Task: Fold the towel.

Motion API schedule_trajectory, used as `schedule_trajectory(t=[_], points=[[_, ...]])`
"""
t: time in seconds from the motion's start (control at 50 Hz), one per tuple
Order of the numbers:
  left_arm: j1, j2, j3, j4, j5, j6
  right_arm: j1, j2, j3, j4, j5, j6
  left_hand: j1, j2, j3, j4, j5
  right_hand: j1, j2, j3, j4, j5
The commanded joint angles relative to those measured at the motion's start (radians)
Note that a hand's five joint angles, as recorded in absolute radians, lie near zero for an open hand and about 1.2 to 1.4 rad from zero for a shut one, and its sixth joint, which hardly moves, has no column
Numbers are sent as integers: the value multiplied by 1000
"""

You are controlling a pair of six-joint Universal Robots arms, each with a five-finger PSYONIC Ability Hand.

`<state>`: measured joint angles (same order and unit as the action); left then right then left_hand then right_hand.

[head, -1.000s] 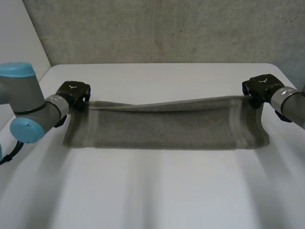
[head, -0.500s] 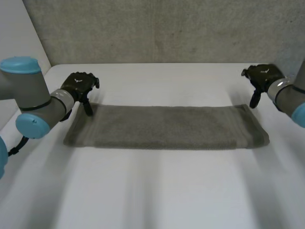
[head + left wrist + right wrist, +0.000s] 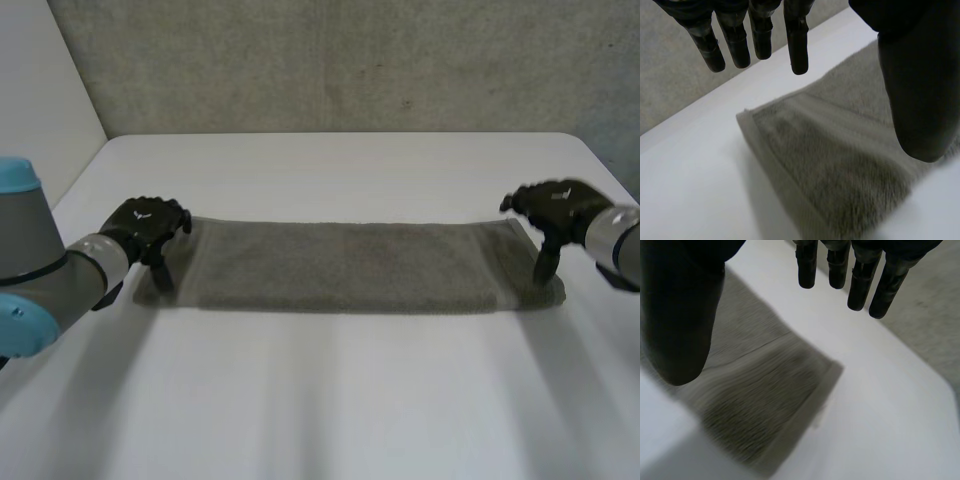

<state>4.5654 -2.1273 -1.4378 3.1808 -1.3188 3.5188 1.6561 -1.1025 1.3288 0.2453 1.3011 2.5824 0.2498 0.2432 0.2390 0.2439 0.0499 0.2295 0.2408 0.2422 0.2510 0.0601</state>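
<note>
A grey-brown towel [image 3: 345,266] lies flat on the white table [image 3: 330,400] as a long folded strip running left to right. My left hand [image 3: 148,229] hovers over the strip's left end, open, its fingers [image 3: 795,37] straight above the towel's corner [image 3: 805,150] and holding nothing. Over the strip's right end hangs my right hand [image 3: 558,210], open as well, with straight fingers [image 3: 860,282] and thumb apart above the towel's end [image 3: 765,385]. Neither hand grips the cloth.
A grey wall [image 3: 350,60] stands behind the table's far edge. Bare white tabletop stretches in front of the towel and behind it.
Both hands let go of the towel's far edge, which dropped flat onto the strip. Both hands then moved toward the near side, over the towel's ends.
</note>
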Motion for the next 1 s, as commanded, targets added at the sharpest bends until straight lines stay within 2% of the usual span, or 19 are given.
schedule_trajectory(t=[0.02,0.18,0.26,0.4,0.54,0.58,0.6,0.62,0.64,0.66,0.84,0.88,1.0], points=[[26,36,-82,33,4,26,-42,-19,188,-116,-31,-11,-48,-41,-37,-42,-23,52,41,40,31,47],[23,66,-107,33,7,25,-73,21,242,-244,-37,-21,-51,-44,-40,-45,-26,278,267,265,256,273],[23,81,-113,33,7,25,-82,36,239,-279,-37,-22,-54,-47,-43,-48,-28,281,270,269,260,276],[23,93,-125,33,9,23,-85,93,219,-288,-31,-24,-54,-47,-43,-48,-28,325,314,313,304,320],[23,107,-136,33,7,19,-85,124,208,-288,-39,-40,-57,-50,-46,-51,-31,536,525,524,515,531],[21,109,-136,33,7,19,-85,131,205,-288,-36,-44,-57,-50,-46,-51,-31,613,602,600,591,608],[20,110,-138,33,6,17,-85,133,201,-288,-31,-45,-57,-50,-46,-51,-31,808,796,795,786,803],[20,110,-138,33,6,17,-85,133,201,-288,-31,-45,-57,-50,-46,-51,-31,810,798,797,788,804],[15,110,-138,33,6,17,-88,131,196,-288,-28,-45,-60,-53,-49,-54,-34,1095,1083,1082,1073,1089],[12,112,-138,33,6,15,-102,121,191,-288,-26,-39,-60,-53,-49,-54,-34,1166,1155,1153,1145,1161],[10,153,-156,33,6,14,-259,9,178,-281,-31,-44,-69,-62,-58,-63,-43,1167,1155,1154,1145,1162],[12,164,-158,33,6,14,-333,-14,126,-262,-31,-47,-69,-62,-58,-63,-43,1167,1155,1154,1145,1162],[17,190,-156,31,6,14,-360,-13,-20,-158,-25,-79,-69,-62,-58,-63,-43,1167,1155,1154,1145,1162]])
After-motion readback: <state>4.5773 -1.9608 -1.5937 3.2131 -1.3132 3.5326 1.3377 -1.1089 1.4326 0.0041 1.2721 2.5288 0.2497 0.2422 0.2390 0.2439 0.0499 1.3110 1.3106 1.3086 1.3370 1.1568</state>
